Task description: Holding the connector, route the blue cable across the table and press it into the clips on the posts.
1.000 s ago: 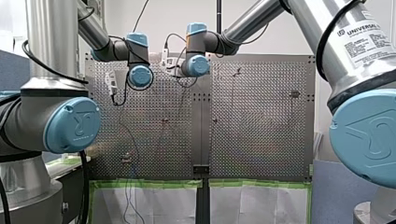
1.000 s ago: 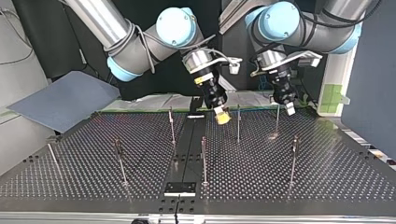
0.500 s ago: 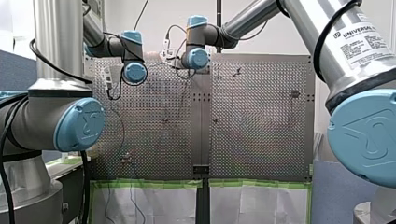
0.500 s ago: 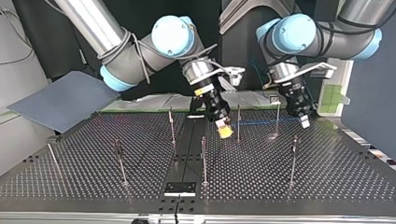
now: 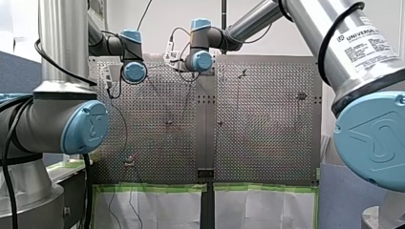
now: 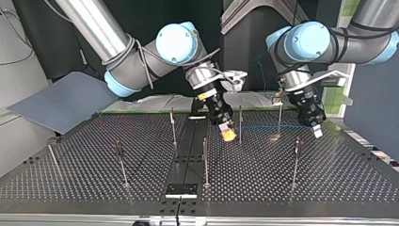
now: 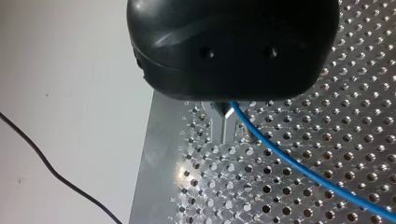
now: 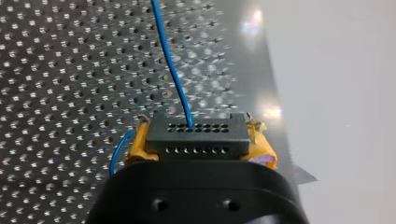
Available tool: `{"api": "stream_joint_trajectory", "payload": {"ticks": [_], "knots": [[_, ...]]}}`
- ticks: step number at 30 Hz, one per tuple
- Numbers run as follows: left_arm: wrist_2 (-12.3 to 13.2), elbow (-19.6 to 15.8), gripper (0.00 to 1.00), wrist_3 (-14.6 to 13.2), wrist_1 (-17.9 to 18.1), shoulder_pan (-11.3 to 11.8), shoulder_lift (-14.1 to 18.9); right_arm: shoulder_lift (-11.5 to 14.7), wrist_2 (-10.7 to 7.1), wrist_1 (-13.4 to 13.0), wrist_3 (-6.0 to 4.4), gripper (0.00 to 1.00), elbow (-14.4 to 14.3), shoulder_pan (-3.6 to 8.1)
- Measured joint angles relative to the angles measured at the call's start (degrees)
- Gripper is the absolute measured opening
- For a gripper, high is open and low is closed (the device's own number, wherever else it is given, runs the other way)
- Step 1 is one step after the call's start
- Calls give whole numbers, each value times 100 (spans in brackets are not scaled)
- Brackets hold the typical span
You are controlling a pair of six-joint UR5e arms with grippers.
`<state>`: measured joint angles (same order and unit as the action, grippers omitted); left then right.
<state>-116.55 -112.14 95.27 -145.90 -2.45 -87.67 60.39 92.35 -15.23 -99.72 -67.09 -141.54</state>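
My right gripper [image 6: 227,133] clamped connector [image 8: 196,142] between yellow pads. My left gripper [image 7: 228,122] pinched blue cable [image 6: 259,126], which ran taut between both grippers past two posts [image 6: 240,123]. Clip seating not discernible. I judged risk: excess tension could drag cable through left fingers or pull it past clips.

Cable [image 6: 263,126] from connector [image 8: 194,135] in my right gripper [image 6: 228,135] to my left gripper [image 6: 318,132], a post [image 6: 279,117] between them.

Bright light, hard glints.
The front view is evenly lit against a pale wall; the top view's background is dark, with glare right of centre on the table [image 6: 275,137]; hole rims sparkle in both wrist views.
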Motion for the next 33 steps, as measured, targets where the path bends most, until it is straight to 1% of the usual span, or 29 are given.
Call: {"api": "stream_joint_trajectory", "payload": {"ticks": [4,11,18,23,27,31,33], "knots": [[127,52,0,45,6,88,-91,-112,-16,-2,3,0,42,-6],[347,185,0,100,56,246,-356,-185,-37,9,-4,0,200,-1],[519,288,0,213,130,395,-426,-342,-85,9,-5,0,284,14],[750,306,0,354,214,493,-428,-435,-99,9,-5,0,370,16],[939,346,0,442,289,569,-464,-457,-114,35,-5,0,501,19],[1156,476,0,513,320,635,-621,-461,-119,57,-22,0,579,41],[1219,549,0,542,327,668,-712,-462,-120,61,-32,0,594,59]]}}
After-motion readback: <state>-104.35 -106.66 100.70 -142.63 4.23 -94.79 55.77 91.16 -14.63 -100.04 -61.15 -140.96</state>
